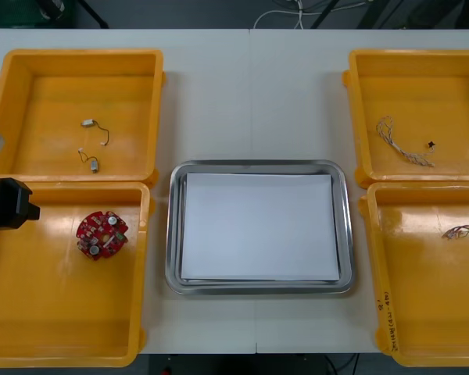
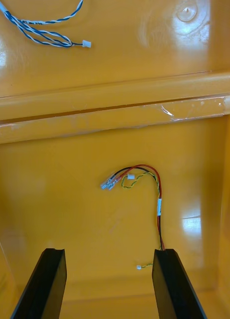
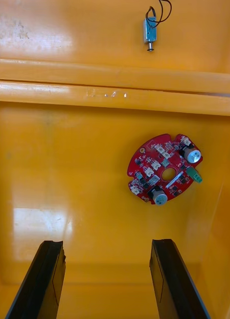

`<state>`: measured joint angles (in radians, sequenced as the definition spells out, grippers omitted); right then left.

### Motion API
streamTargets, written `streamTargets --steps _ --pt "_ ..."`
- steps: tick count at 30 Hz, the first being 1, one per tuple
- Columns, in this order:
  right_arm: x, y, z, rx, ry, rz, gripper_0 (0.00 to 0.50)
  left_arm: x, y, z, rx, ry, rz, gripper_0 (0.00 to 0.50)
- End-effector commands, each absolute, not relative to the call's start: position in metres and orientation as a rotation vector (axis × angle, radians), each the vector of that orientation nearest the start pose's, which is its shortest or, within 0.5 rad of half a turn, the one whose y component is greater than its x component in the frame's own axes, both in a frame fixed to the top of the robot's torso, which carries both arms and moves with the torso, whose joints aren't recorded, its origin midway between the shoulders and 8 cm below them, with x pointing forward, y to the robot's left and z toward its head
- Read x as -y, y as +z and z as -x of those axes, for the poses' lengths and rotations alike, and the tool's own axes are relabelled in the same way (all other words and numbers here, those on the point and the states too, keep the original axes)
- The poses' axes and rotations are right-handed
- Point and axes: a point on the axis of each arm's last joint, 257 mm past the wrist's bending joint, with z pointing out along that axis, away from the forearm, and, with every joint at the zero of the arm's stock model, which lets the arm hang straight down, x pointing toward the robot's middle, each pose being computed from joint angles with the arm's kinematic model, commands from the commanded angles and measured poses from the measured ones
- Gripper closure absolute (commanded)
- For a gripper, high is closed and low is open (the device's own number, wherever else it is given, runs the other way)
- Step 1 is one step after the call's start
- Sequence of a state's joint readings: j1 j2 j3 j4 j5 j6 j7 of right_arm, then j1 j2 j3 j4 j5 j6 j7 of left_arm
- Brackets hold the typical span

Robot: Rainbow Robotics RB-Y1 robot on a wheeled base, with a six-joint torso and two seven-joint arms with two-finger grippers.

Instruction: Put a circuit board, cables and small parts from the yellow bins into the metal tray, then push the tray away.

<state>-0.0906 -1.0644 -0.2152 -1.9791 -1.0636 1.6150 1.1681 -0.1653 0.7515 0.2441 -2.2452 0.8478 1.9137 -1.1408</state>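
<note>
A round red circuit board (image 1: pixel 102 234) lies in the near left yellow bin (image 1: pixel 31 328). In the left wrist view the board (image 3: pixel 164 168) sits ahead of my open left gripper (image 3: pixel 107 244), nearer one finger, with nothing between the fingers. A red and yellow cable (image 1: pixel 465 232) lies in the near right bin (image 1: pixel 422 312). My right gripper (image 2: pixel 109 251) hangs open over that bin, and the cable (image 2: pixel 139 182) trails down beside one finger (image 2: pixel 167 279). The metal tray (image 1: pixel 259 168), white inside, stands in the middle between the bins.
Two small metal parts (image 1: pixel 89 123) (image 1: pixel 93 164) lie in the far left bin (image 1: pixel 16 70). A twisted blue and white cable (image 1: pixel 402 144) lies in the far right bin (image 1: pixel 453 62). My left arm (image 1: pixel 8 205) reaches in at the table's left edge.
</note>
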Motion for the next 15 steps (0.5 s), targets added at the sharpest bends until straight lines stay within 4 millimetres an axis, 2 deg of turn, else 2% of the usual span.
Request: streamTargets --steps 1,15 --pt "0.419 -0.1575 -0.3966 -2.663 0.05 -0.185 0.0 -0.3388 -0.1719 -0.3651 -2.673 -0.074 0.182 0.0" --pt "0.419 -0.1575 -0.3966 -2.663 0.05 -0.185 0.0 -0.3388 -0.1719 -0.3651 -2.673 -0.074 0.182 0.0"
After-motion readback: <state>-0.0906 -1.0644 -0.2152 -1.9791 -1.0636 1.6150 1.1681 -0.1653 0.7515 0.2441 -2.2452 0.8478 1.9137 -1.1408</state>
